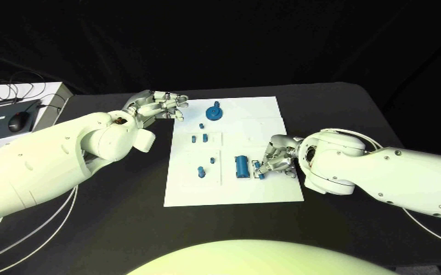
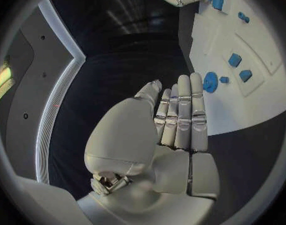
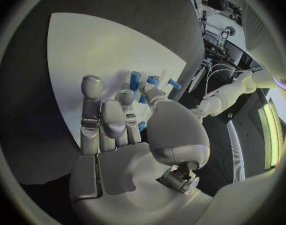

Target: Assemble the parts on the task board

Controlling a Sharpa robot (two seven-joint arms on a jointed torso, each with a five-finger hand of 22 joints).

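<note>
The white task board (image 1: 262, 122) lies in the middle of the black table. On it are a round blue part (image 1: 214, 113) at the far side, several small blue parts (image 1: 199, 139) in its left half, and a long blue block (image 1: 241, 166). My right hand (image 1: 278, 156) bends down at the board's right edge, just right of that block, and its fingertips (image 3: 125, 98) pinch a small blue part (image 1: 260, 171). My left hand (image 1: 158, 104) hovers at the board's far left corner with fingers straight and nothing in it; its wrist view shows the round blue part (image 2: 210, 81) beyond the fingers (image 2: 183, 105).
A grey box (image 1: 37, 100) with cables and a dark mouse (image 1: 18, 121) sits at the table's far left. White cables (image 1: 37, 224) trail under my left arm. Bare black table lies in front of the board.
</note>
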